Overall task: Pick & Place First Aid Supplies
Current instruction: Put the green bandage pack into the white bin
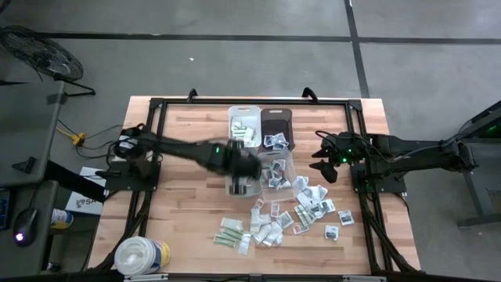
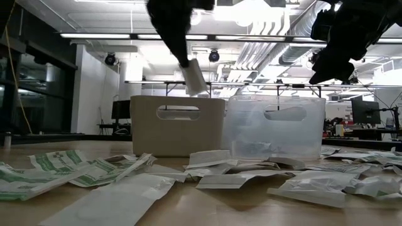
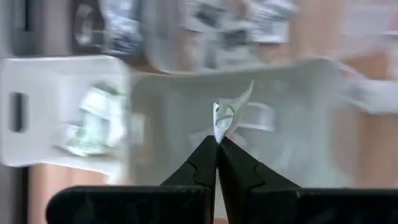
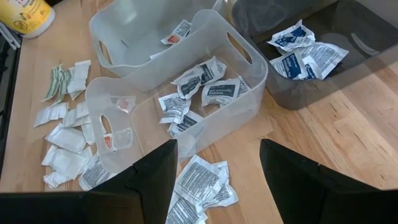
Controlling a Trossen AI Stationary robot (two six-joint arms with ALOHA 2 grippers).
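Item one: left gripper (image 3: 217,142), fingers pressed together on a single green-printed packet (image 3: 229,115), pinched by its lower edge so it stands up clear of the fingertips; I carry it high above the cluster of bins (image 1: 261,149), over the near bin of the group, presumably on the way to the white bin at the back with the green-printed packets. Item two: cluster of bins, mid-surface, a white one (image 2: 177,124) and a clear one (image 2: 276,125) standing side by side in the low view, a dark one (image 4: 311,68) beyond, several already holding packets by print type, I judge. Item three: loose packets (image 1: 274,223), scattered on the wooden surface (image 1: 188,204) just in front of the bins, unsorted. Item four: right gripper (image 1: 322,166), fingers partly open and empty, parked beside the bins, out of the left arm's path.
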